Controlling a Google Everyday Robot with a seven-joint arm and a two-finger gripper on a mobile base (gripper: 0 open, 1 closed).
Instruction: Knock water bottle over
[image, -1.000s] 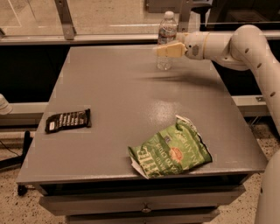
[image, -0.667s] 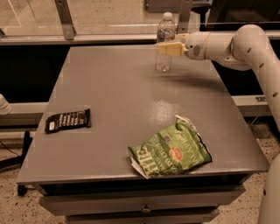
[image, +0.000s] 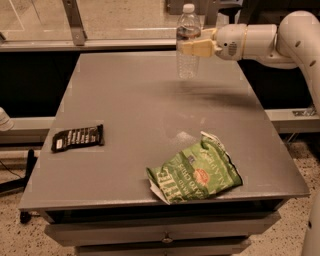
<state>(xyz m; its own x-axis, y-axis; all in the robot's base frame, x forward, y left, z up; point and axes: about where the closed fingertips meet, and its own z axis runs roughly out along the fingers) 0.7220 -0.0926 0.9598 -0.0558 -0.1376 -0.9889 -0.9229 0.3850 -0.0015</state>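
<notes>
Grey table (image: 150, 115) far edge: pincer (image: 186, 48) at upright water bottle (image: 188, 67), grip state unclear

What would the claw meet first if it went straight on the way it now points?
The water bottle: the claw, near the table's far edge, points at the bottle's upper body and looks to be touching it, though depth is unclear.

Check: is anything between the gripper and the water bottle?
Nothing visible is. The gripper is at the middle of the upright water bottle, near the far edge of the table. The chip bag and snack bar lie far off, toward the front.
</notes>
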